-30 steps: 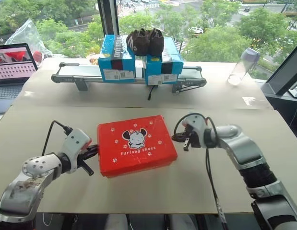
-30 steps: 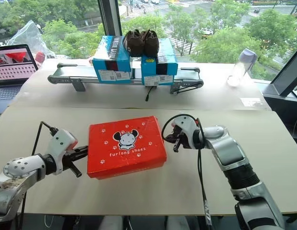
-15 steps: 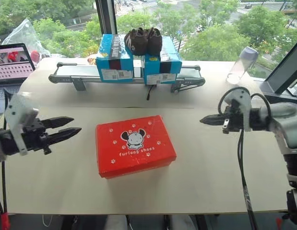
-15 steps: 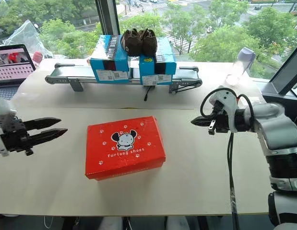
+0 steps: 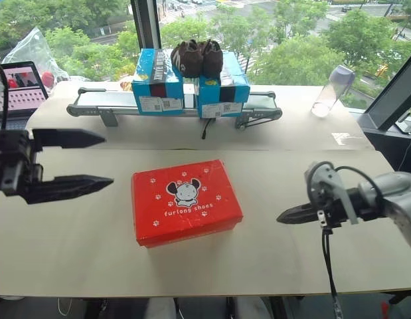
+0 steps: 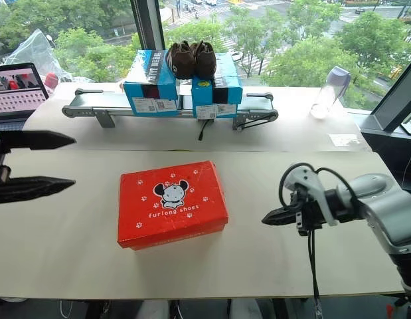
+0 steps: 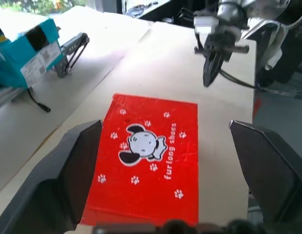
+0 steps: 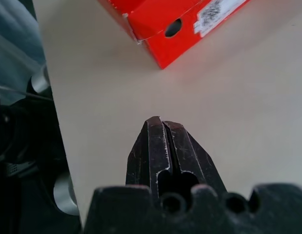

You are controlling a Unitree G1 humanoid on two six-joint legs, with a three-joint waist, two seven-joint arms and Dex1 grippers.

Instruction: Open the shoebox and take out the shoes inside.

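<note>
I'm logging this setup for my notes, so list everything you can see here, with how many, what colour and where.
shoebox: one, bright red, lid closed, middle of the front table.
blue boxes: two, blue with barcode labels, side by side on the conveyor.
dark brown shoes: one pair, on top of the blue boxes.
conveyor: one, grey, on the back table.
bottle: one, clear, back table at right.
laptop: one, screen lit, far left.
plastic bag: one, clear, behind the laptop.
tables: two, beige.
left pincer: black fingers wide open, left of the shoebox.
right pincer: black fingers shut, right of the shoebox.
</note>
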